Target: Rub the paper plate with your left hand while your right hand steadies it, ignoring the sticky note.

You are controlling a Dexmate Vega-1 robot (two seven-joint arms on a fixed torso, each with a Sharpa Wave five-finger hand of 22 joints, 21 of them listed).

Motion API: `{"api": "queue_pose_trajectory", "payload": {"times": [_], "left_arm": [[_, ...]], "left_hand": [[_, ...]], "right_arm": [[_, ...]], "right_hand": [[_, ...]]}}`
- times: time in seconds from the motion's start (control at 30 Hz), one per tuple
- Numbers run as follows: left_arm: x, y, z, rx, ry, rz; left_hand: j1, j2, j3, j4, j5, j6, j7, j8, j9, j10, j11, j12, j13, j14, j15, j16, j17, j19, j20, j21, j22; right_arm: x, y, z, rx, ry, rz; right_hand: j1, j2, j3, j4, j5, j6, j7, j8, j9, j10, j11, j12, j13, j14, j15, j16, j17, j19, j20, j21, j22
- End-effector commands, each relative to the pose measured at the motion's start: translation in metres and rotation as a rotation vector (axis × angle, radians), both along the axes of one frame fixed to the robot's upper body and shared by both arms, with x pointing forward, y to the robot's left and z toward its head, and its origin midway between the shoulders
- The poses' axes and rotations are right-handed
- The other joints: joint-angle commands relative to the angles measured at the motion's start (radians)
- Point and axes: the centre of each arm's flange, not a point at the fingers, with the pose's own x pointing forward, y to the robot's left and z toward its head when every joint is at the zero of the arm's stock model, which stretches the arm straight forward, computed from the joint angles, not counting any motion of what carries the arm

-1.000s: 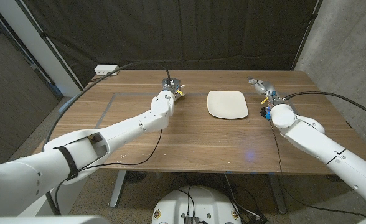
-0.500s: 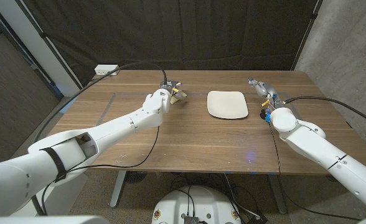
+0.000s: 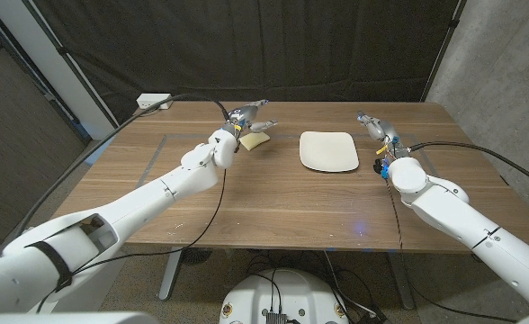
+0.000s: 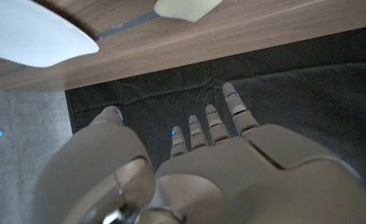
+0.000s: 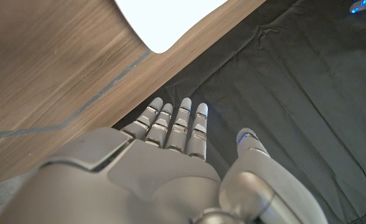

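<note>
The white square paper plate [image 3: 328,151] lies flat on the wooden table [image 3: 273,202], a little right of centre. A pale yellow sticky note [image 3: 254,140] sits to its left. My left hand [image 3: 246,117] hovers just behind the note with its fingers spread and nothing in them. The left wrist view has that hand [image 4: 201,168] with fingers straight, with the plate [image 4: 33,34] and the note [image 4: 186,7] beyond. My right hand [image 3: 373,124] is right of the plate, apart from it, fingers extended and holding nothing. The right wrist view has this hand [image 5: 170,162] and a corner of the plate [image 5: 167,18].
A white power box [image 3: 154,101] sits at the table's back left corner with a black cable [image 3: 192,93] running from it. Grey tape lines [image 3: 161,144] mark the left half of the table. A dark curtain [image 3: 273,45] hangs behind it.
My left hand has risen and spread its fingers, moving slightly back and left, so the sticky note now lies uncovered. The right hand has barely moved.
</note>
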Motion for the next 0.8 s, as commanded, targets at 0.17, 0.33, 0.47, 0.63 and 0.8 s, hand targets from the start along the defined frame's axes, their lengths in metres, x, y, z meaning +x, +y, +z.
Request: {"api": "queue_pose_trajectory", "payload": {"times": [0.17, 0.33, 0.47, 0.63, 0.8], "left_arm": [[-0.008, 0.045, 0.000, -0.198, -0.143, -0.205], [-0.005, 0.047, 0.003, -0.216, -0.147, -0.256], [-0.004, 0.048, 0.006, -0.212, -0.147, -0.282], [-0.002, 0.049, 0.006, -0.202, -0.139, -0.308], [-0.001, 0.053, 0.004, -0.216, -0.140, -0.323]], "left_hand": [[-0.066, 0.007, -0.028, 0.007, 0.003, -0.034, -0.031, 0.007, 0.001, -0.064, -0.007, 0.002, -0.004, -0.079, 0.000, -0.007, -0.003, -0.061, -0.019, -0.039, 0.007], [-0.111, -0.007, -0.054, 0.015, 0.005, -0.033, -0.030, 0.010, 0.001, -0.069, -0.006, 0.006, -0.005, -0.097, 0.002, -0.004, -0.004, -0.081, -0.027, -0.053, 0.008], [-0.132, -0.013, -0.066, 0.018, 0.006, -0.032, -0.031, 0.011, 0.001, -0.076, -0.010, 0.006, -0.006, -0.104, 0.002, -0.003, -0.005, -0.087, -0.027, -0.058, 0.009], [-0.158, -0.019, -0.080, 0.020, 0.009, -0.030, -0.027, 0.013, 0.000, -0.078, -0.008, 0.008, -0.006, -0.108, 0.002, -0.001, -0.005, -0.100, -0.033, -0.066, 0.009], [-0.182, -0.023, -0.093, 0.020, 0.013, -0.028, -0.023, 0.014, 0.000, -0.080, -0.002, 0.010, -0.007, -0.109, -0.001, 0.002, -0.006, -0.109, -0.038, -0.073, 0.010]], "right_arm": [[0.004, -0.002, 0.014, 0.021, -0.022, 0.059], [0.007, -0.007, 0.022, 0.028, -0.021, 0.067], [0.006, -0.012, 0.026, 0.036, -0.010, 0.045], [-0.003, -0.004, 0.027, 0.027, 0.003, 0.003], [-0.013, 0.005, 0.031, -0.002, 0.011, -0.050]], "right_hand": [[-0.020, -0.027, -0.012, 0.003, 0.000, -0.038, 0.004, -0.011, 0.002, -0.032, 0.008, -0.009, 0.004, -0.013, 0.016, -0.003, 0.006, 0.003, 0.009, -0.004, 0.001], [-0.045, -0.034, -0.025, 0.016, 0.000, -0.069, 0.005, -0.015, 0.002, -0.057, 0.008, -0.015, 0.004, -0.026, 0.024, -0.002, 0.009, 0.000, 0.011, -0.008, 0.002], [-0.066, -0.041, -0.036, 0.028, 0.001, -0.089, 0.004, -0.016, 0.002, -0.082, 0.011, -0.020, 0.005, -0.036, 0.028, -0.002, 0.011, 0.000, 0.013, -0.010, 0.002], [-0.083, -0.047, -0.045, 0.037, 0.003, -0.113, 0.003, -0.017, 0.002, -0.102, 0.011, -0.021, 0.005, -0.049, 0.034, -0.003, 0.011, -0.005, 0.012, -0.014, 0.002], [-0.087, -0.048, -0.047, 0.038, 0.004, -0.115, 0.004, -0.015, 0.002, -0.106, 0.010, -0.020, 0.005, -0.050, 0.033, -0.002, 0.010, -0.008, 0.012, -0.016, 0.002]]}}
